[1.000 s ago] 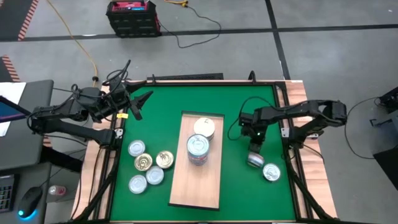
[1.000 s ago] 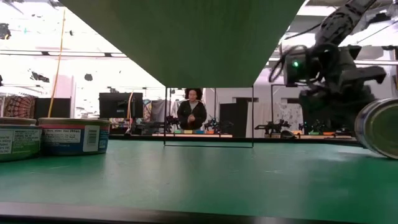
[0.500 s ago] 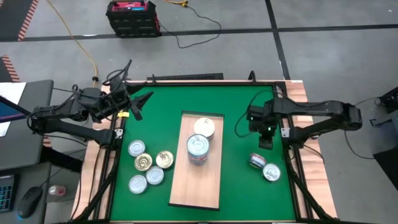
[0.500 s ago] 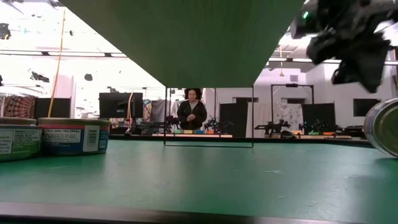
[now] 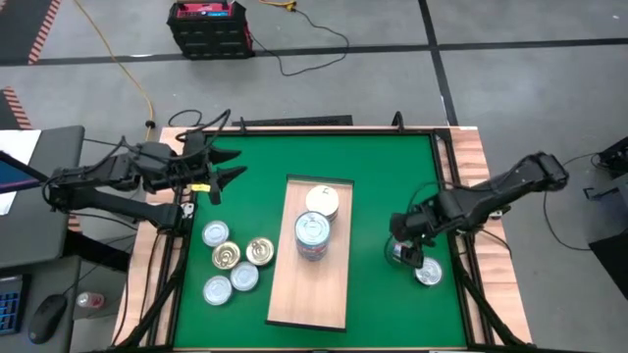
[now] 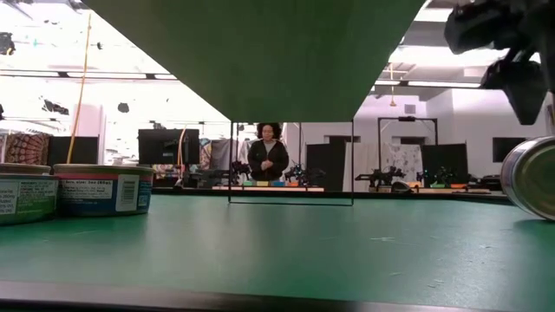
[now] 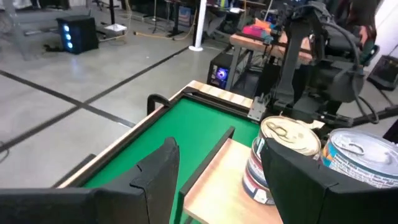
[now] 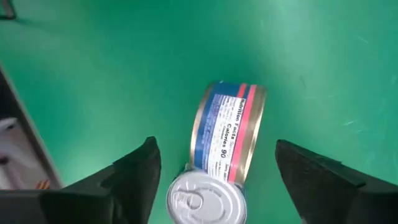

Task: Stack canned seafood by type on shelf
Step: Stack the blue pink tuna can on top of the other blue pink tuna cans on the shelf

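Two arms: one on each side of the green mat (image 5: 373, 196).
Right gripper (image 5: 410, 247): low at the right side – fingers spread wide above a tin on its side (image 8: 227, 132), with a flat tin (image 8: 206, 198) just beside it.
Left gripper (image 5: 224, 169): waits at the far left, fingers apart, holding nothing.
Shelf (image 5: 294, 294): in the middle, with two stacks of tins (image 5: 314, 235).
Five tins (image 5: 235, 260): flat on the left.

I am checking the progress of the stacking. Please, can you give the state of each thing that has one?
Left pincer: open, empty, raised at the mat's far-left corner.
Right pincer: open, empty, over the tipped can.
Tipped can: lying on its side on the green mat, beside an upright can.
Shelf: holds two can stacks.
Five cans: upright, unstacked, left of the shelf.
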